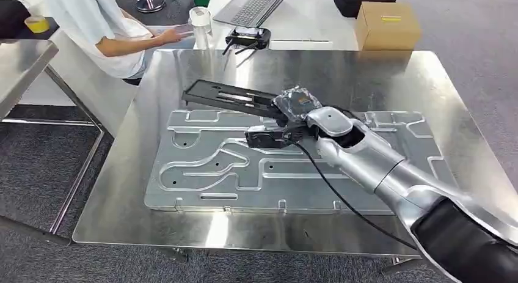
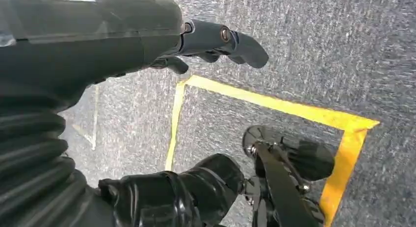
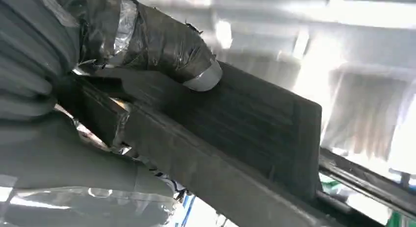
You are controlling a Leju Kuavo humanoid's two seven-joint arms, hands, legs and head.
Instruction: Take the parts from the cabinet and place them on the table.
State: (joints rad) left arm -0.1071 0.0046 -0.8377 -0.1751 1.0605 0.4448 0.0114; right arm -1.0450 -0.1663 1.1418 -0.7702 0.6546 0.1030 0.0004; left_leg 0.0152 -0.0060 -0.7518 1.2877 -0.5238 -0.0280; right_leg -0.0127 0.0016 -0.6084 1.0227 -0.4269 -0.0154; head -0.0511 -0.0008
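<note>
My right hand (image 1: 292, 106) grips one end of a long flat black part (image 1: 227, 98), held just above the steel table (image 1: 427, 81) over the far edge of a large machined metal plate (image 1: 207, 167). In the right wrist view the taped thumb (image 3: 162, 40) presses on the black part (image 3: 235, 134) and the other fingers clamp it from the other side. My left hand (image 2: 206, 45) hangs over grey carpet with nothing in it, fingers apart.
A person in a white shirt (image 1: 91, 20) sits at the far left by a clear cup (image 1: 200, 20). A laptop (image 1: 250, 7), a controller (image 1: 245, 38) and a cardboard box (image 1: 386, 25) lie on the far table. Yellow floor tape (image 2: 274, 107) marks the carpet.
</note>
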